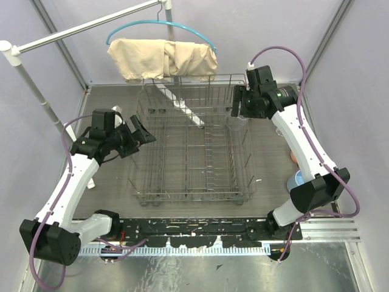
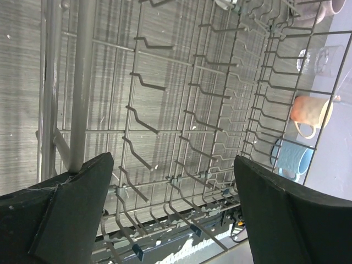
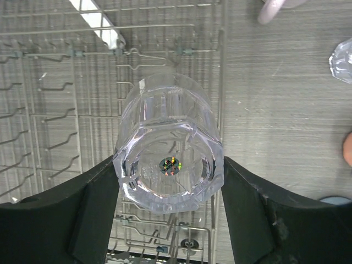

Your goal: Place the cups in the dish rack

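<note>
Now clamps tumbler (image 3: 168, 159) in right gripper (image 3: 169, 190) over far right corner of rack (image 1: 194, 193); holds left gripper (image 2: 173, 159) apart at left.

The grey worktop (image 1: 109, 103) carries the dish rack (image 1: 188, 196) mid-surface and, along its right edge front to back, blue mug (image 2: 291, 157), peach mug (image 2: 309, 109), clear tumbler (image 2: 313, 59), pink mug (image 2: 325, 10).

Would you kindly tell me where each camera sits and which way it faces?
Top external: above and behind the bases, looking down on the dish rack; both arms show, with left gripper and right gripper.
Left wrist: beside the rack, looking right across its wires to the peach-orange mug; open fingers show.
Right wrist: above the rack's edge, looking down; fingers clamp a glass tumbler.
Shared: all show the rack.
</note>
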You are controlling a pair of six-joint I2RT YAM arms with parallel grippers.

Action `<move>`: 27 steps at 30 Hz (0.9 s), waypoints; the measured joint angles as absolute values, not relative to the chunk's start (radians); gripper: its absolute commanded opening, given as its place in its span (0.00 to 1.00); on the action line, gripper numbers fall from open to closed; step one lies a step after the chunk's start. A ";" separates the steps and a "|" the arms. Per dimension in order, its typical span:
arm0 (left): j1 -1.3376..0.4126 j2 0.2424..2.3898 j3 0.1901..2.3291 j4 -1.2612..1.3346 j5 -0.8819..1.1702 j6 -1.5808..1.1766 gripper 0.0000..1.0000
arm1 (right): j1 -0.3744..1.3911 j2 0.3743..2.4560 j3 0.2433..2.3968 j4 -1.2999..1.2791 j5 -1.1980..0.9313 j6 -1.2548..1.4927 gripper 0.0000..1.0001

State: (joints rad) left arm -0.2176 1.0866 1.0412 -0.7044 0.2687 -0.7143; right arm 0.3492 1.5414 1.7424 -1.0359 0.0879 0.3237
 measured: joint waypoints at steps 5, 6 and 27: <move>-0.200 1.125 1.032 -0.701 0.301 -0.707 0.98 | 0.356 1.557 1.730 -1.048 0.148 0.312 0.12; -0.194 1.134 1.032 -0.698 0.305 -0.705 0.98 | 0.362 1.559 1.722 -1.048 0.159 0.311 0.12; -0.142 1.162 1.056 -0.654 0.430 -0.718 0.98 | 0.424 1.618 1.644 -0.993 0.243 0.308 0.12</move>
State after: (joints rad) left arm -0.1425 1.1622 1.0565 -0.6540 0.4305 -0.7181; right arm 0.4236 1.6176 1.6436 -0.9928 0.2432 0.3080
